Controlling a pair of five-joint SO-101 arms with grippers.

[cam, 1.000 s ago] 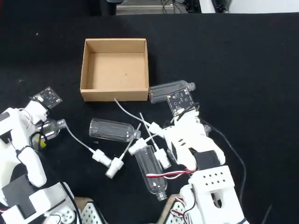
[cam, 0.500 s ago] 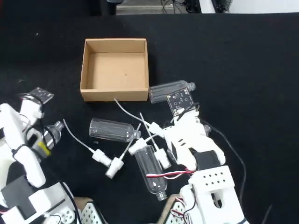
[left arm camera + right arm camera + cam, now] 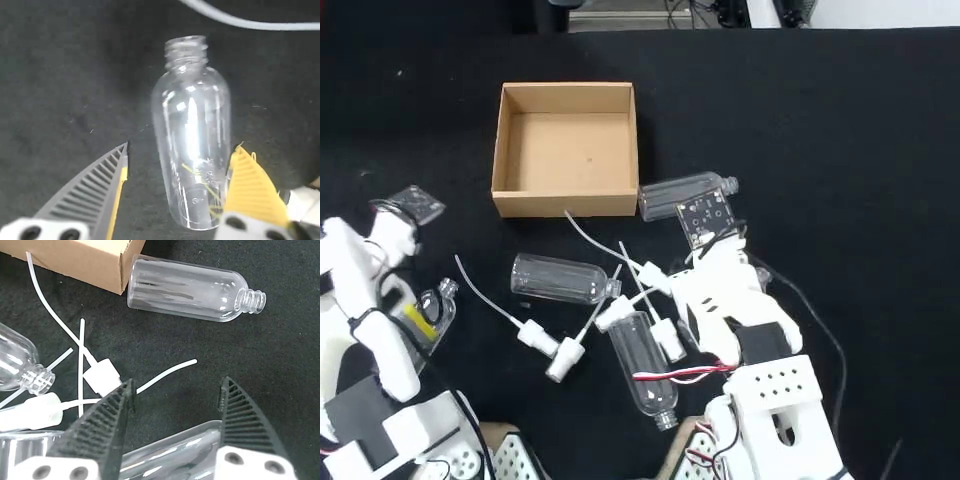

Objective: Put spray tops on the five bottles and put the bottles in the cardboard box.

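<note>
Shifted since a second ago: left gripper [image 3: 181, 148] and small clear plastic bottle [image 3: 192, 130], both drawn back, farther from the open brown cardboard box [image 3: 565, 205]. Left gripper: jaws wide apart, bottle lying between them, nearer the yellow jaw than the grey, not clamped. Right gripper [image 3: 178, 381]: unmoved, spread wide, holding nothing, white spray tops [image 3: 102, 376] just beside it. Progress: box empty, every visible bottle uncapped, tops loose on the black table [image 3: 840, 120]; every step left to do
</note>
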